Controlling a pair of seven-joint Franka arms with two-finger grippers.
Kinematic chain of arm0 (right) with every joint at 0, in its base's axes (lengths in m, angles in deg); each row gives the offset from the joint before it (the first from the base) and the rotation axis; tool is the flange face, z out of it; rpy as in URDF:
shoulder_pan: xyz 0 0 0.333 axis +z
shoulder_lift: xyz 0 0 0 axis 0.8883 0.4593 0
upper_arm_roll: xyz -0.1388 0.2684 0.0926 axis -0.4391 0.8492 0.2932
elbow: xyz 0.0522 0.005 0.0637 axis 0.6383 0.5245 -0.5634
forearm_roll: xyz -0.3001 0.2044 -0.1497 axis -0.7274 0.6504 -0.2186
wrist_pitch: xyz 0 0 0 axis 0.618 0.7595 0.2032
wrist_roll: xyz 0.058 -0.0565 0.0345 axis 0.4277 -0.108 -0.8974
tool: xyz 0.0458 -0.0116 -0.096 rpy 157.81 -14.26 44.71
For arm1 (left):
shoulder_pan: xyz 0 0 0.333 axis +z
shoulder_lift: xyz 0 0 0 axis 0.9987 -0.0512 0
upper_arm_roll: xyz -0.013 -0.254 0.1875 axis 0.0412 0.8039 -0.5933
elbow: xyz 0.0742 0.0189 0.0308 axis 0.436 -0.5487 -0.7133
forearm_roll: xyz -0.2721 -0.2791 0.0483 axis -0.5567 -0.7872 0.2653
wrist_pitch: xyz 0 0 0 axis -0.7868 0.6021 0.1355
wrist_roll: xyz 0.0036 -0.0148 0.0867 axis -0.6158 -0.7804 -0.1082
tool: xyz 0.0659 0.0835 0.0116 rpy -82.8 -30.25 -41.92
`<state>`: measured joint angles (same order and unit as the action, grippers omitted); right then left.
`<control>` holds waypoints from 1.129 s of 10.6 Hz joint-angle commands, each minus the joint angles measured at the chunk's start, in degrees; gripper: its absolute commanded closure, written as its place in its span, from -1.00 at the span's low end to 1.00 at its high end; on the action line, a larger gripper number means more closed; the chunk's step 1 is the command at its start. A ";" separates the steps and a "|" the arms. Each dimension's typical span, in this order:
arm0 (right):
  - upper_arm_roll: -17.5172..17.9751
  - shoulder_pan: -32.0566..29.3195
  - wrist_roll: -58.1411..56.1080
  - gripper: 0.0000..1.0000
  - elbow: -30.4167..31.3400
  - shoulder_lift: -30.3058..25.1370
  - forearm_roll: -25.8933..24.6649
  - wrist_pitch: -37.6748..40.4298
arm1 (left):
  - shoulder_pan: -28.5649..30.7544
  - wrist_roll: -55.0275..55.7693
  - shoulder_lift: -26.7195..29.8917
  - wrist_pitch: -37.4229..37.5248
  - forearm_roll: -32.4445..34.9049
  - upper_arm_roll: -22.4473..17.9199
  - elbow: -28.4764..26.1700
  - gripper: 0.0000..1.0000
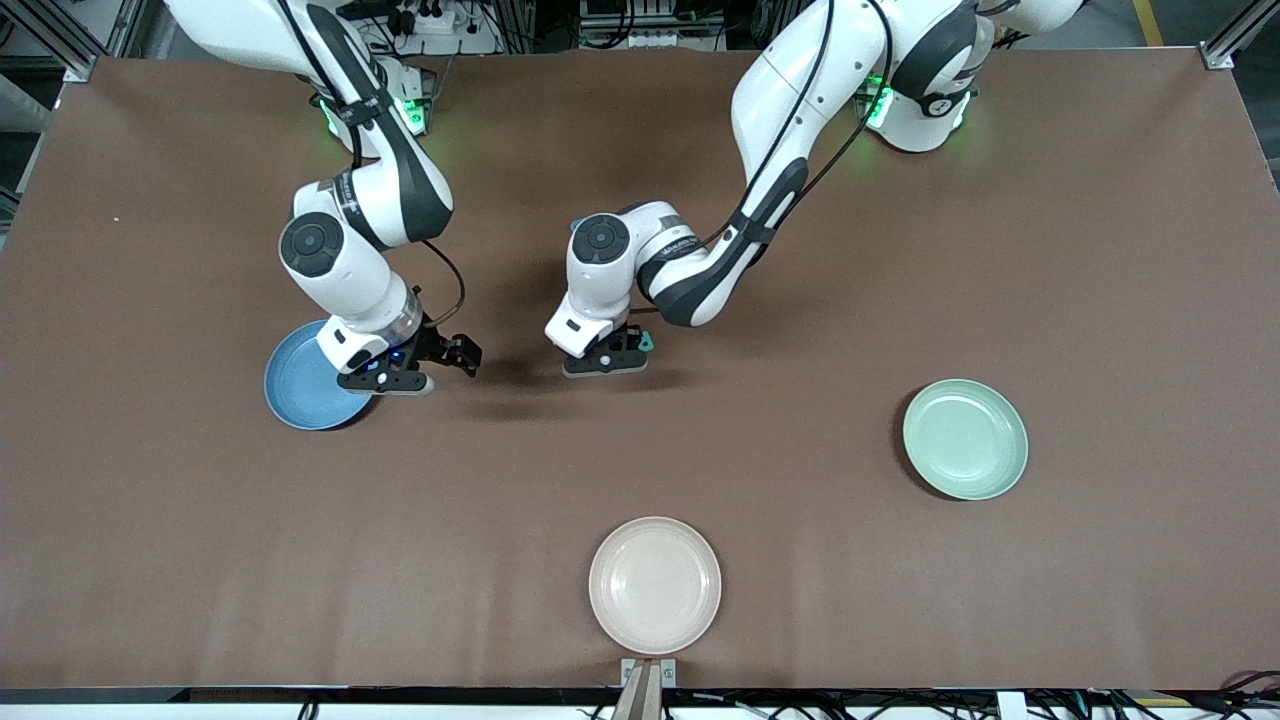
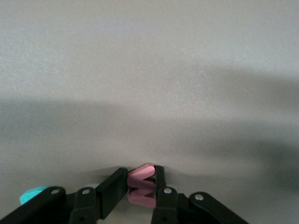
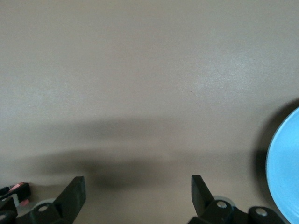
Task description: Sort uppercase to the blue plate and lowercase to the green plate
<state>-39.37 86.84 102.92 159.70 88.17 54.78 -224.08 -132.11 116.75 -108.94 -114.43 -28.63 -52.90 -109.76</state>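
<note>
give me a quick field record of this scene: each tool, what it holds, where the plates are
left tool: shut on a pink foam letter, low over the table's middle
right tool: open, holding nothing, beside the blue plate
green plate: toward the left arm's end, no letters on it
cream plate: nearest the front camera, no letters on it

Cream plate on brown table

The cream plate point(image 1: 654, 585) sits empty on the brown table point(image 1: 1100, 300), at the edge nearest the front camera, midway between both ends.
</note>
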 commanded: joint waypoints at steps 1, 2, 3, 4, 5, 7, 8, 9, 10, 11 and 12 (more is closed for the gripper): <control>0.63 -0.80 -1.15 -1.00 0.70 -0.63 0.76 -0.44 | -0.14 0.89 1.72 2.80 0.96 -0.35 0.08 1.00; 0.63 -0.80 -1.15 -1.00 0.70 -0.54 0.76 -0.44 | 0.56 0.63 2.42 3.59 0.87 -0.34 0.08 1.00; 0.72 -0.71 -0.97 -1.00 0.79 -0.36 0.76 -0.44 | 0.91 0.63 3.12 4.39 0.87 -0.26 0.08 1.00; 1.85 -0.63 -0.28 -1.00 0.79 -0.10 0.76 -0.70 | 1.61 0.54 3.82 4.48 0.87 -0.08 -0.01 1.00; 3.42 -0.62 0.77 -1.00 0.79 0.42 1.02 -1.75 | 2.75 0.54 4.70 4.57 1.04 0.18 -0.10 1.00; 6.49 -0.01 6.90 -1.00 0.87 3.40 1.11 -4.73 | 5.56 0.10 7.24 5.96 0.43 0.88 -0.62 1.00; 7.73 0.95 11.64 -1.00 0.79 4.90 0.94 -5.62 | 7.32 -0.51 8.39 8.24 0.26 1.58 -0.63 1.00; 7.83 2.52 14.55 -1.00 0.61 5.69 0.59 -5.63 | 9.16 -2.69 9.18 10.26 0.17 1.85 -0.71 1.00; 7.84 3.76 17.72 -1.00 0.35 7.01 0.32 -5.72 | 10.66 -4.97 10.06 11.76 0.08 1.85 -0.72 1.00; 7.84 4.73 22.36 -1.00 -0.17 8.15 -1.25 -5.72 | 12.85 -5.95 10.94 13.34 0.08 1.94 -0.72 1.00; 7.84 5.00 26.06 -1.00 -1.22 9.03 -3.87 -5.19 | 14.35 -7.79 11.73 15.10 0.08 1.94 -0.72 1.00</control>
<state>-31.52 91.56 123.44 160.27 95.70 53.89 -229.51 -120.15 111.31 -99.53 -101.78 -28.64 -51.86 -109.03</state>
